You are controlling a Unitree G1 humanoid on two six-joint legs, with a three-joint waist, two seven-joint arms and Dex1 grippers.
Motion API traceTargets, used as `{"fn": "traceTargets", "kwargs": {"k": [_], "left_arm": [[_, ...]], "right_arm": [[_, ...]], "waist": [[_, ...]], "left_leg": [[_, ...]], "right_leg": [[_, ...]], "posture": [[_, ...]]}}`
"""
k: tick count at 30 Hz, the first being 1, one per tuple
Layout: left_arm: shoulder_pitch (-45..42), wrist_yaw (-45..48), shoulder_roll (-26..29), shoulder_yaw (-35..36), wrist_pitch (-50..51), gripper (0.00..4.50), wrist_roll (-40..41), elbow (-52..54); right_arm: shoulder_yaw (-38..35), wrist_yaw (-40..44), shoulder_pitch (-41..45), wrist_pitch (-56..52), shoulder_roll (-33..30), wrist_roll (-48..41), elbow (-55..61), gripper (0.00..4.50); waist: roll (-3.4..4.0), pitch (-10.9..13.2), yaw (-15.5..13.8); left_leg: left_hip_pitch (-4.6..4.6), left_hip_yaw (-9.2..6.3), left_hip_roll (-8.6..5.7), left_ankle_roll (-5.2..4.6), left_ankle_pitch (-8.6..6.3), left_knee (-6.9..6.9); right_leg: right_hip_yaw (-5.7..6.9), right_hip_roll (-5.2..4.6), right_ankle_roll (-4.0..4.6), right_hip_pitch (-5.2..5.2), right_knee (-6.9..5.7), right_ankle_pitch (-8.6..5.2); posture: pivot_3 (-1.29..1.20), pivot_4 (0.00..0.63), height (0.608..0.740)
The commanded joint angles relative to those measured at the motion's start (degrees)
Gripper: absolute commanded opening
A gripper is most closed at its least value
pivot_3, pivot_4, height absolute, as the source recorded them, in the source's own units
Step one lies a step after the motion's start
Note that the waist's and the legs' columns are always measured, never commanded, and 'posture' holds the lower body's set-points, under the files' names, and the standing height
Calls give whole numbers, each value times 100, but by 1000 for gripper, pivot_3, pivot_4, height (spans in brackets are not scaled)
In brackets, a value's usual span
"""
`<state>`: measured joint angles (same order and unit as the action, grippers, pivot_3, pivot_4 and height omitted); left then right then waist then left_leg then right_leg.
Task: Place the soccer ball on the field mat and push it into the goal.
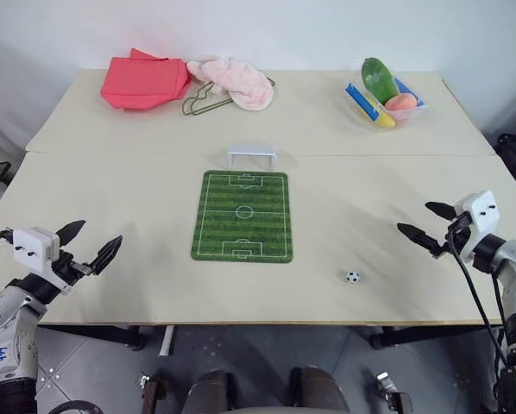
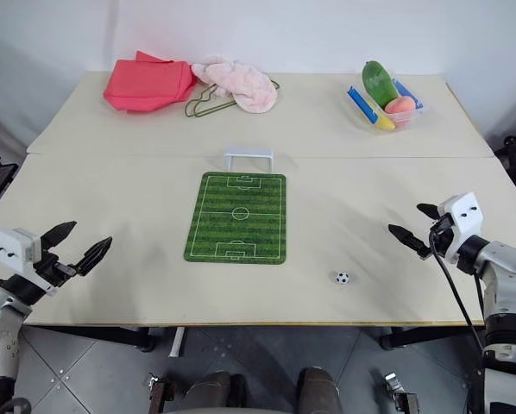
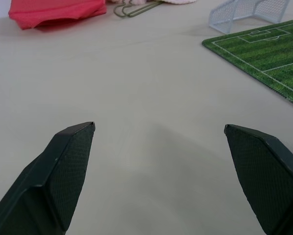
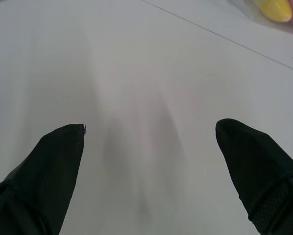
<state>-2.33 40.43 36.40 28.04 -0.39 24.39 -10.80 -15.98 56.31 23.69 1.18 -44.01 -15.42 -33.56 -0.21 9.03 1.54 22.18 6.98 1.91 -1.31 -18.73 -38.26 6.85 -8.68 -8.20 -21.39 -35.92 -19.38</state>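
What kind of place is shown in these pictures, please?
Probably an indoor test or demonstration table for a robot, not a home. The pale table against a plain white wall carries staged props: a toy field mat with a goal, folded red cloth, and a clear box of toy food.

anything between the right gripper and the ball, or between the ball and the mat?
Nothing visible. The soccer ball sits on bare table, between the right gripper and the near right corner of the field mat. The goal at the mat's far end is unblocked too.
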Motion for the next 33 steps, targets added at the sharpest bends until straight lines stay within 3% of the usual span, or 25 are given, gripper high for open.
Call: {"fn": "traceTargets", "kwargs": {"k": [1,12,18,24,33], "left_arm": [[-147,-175,88,83,124,4500,22,120],[-433,220,154,-82,114,4500,81,60],[-295,1006,69,-494,-11,4500,244,502],[-75,1608,154,-785,46,4500,282,762],[290,1543,91,-701,51,4500,276,1012]], "right_arm": [[-174,-97,-117,-103,-60,-171,398,4473],[-79,-36,-676,-1458,-365,-522,2427,4473],[527,595,-913,-2365,-572,-930,3947,4473],[1280,1337,-926,-2174,-877,-647,4093,4473],[1748,1901,-846,-1300,-902,-158,3384,4473]], "waist": [[0,0,0],[0,0,-5],[-1,1,-10],[-5,3,-11],[-11,6,-18]], "left_leg": [[0,0,0,0,0,0],[0,1,0,0,0,0],[0,-1,0,0,0,-2],[1,-1,-4,0,0,-2],[1,-2,-3,-1,-1,-6]], "right_leg": [[0,0,0,0,0,0],[0,1,0,-1,-2,0],[0,2,0,-1,-2,0],[0,1,0,-1,1,0],[1,1,0,1,0,0]], "posture": [[0,150,740],[0,150,740],[0,150,740],[0,150,740],[0,150,740]]}}
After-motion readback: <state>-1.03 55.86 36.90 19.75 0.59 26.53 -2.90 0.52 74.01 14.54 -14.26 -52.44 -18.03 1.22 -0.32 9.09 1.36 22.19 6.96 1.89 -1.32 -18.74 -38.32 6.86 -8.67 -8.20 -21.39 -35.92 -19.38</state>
